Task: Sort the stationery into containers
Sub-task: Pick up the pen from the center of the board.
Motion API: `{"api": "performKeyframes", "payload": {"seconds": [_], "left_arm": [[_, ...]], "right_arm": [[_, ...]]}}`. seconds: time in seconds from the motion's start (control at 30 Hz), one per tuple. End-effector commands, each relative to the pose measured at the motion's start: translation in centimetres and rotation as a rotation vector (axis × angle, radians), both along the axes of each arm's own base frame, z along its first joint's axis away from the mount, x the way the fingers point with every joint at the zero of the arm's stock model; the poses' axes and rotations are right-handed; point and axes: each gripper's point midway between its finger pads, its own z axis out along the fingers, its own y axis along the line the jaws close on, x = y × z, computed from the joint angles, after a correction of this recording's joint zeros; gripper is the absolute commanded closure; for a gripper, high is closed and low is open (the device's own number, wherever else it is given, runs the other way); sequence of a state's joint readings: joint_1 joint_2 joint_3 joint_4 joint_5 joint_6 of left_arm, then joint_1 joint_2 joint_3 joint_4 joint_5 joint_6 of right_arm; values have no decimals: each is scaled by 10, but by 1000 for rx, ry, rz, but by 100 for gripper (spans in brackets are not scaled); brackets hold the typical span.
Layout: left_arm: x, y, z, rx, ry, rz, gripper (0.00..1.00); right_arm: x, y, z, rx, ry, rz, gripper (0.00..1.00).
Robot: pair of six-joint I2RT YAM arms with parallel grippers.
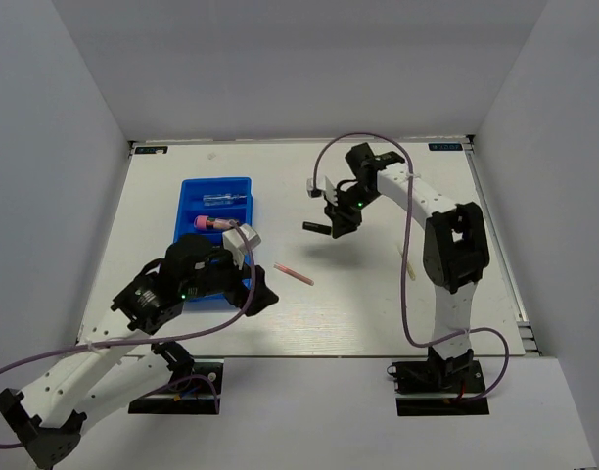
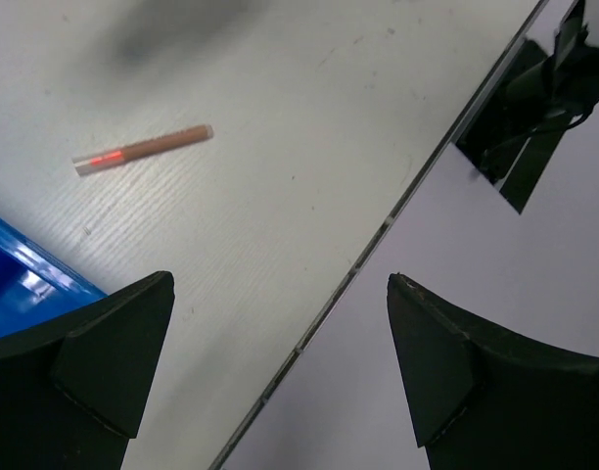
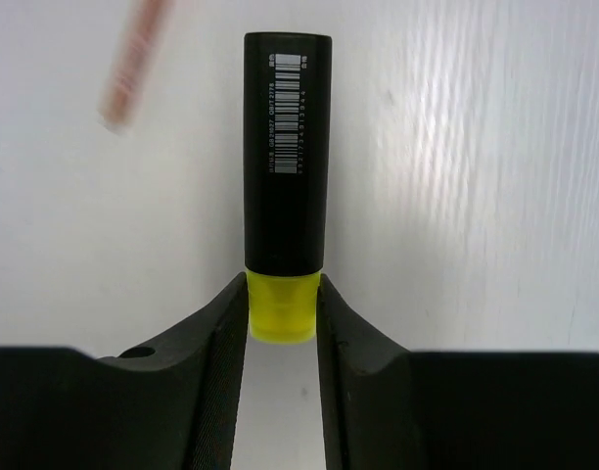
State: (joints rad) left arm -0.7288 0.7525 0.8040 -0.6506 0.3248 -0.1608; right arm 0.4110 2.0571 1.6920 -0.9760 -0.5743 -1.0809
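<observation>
Inside the tray (image 1: 216,182), two tubes (image 1: 226,199); right claw (image 3: 283,286) grips one highlighter (image 3: 286,147).

A white tabletop (image 1: 358,304) with a faint wood-like grain filled the floor of a plain enclosure. A pale grey back wall (image 1: 299,69) rose along its far edge, with a left wall (image 1: 45,176) and a right wall (image 1: 564,196) slanting in at the sides. A small black bracket (image 1: 151,150) sat at the far left corner and a bluish label (image 1: 446,147) at the far right. A thin metal rail (image 1: 510,284) ran along the right edge. A grey ledge (image 1: 309,411) lay just past the near edge.
</observation>
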Motion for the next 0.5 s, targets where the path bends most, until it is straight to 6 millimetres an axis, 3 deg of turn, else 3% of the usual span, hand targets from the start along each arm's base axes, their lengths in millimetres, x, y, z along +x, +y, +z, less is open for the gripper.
{"api": "performKeyframes", "payload": {"seconds": [0.0, 0.03, 0.1, 0.23, 0.27, 0.33, 0.37, 0.43, 0.47], "left_arm": [[0, 2, 34, -61, -67, 18, 0], [1, 2, 41, -76, -77, 23, 0], [0, 2, 50, -101, -98, 22, 0], [2, -3, 67, -194, -149, 27, 0], [2, -5, 77, -233, -179, 25, 0], [0, -4, 82, -273, -196, 32, 0], [2, -5, 87, -294, -215, 35, 0], [0, -3, 93, -316, -229, 41, 0], [0, -2, 97, -323, -240, 43, 0]], "right_arm": [[-28, 46, 67, 189, 47, -6, 100], [-38, 60, 74, 198, 72, -10, 100], [-38, 76, 96, 240, 73, -19, 100], [-50, 134, 119, 316, 136, -8, 100], [-52, 146, 116, 318, 153, -11, 100], [-47, 177, 128, 375, 155, -48, 100], [-51, 190, 122, 370, 168, -44, 100], [-45, 212, 132, 400, 148, -48, 100], [-57, 229, 121, 388, 167, -22, 100]]}}
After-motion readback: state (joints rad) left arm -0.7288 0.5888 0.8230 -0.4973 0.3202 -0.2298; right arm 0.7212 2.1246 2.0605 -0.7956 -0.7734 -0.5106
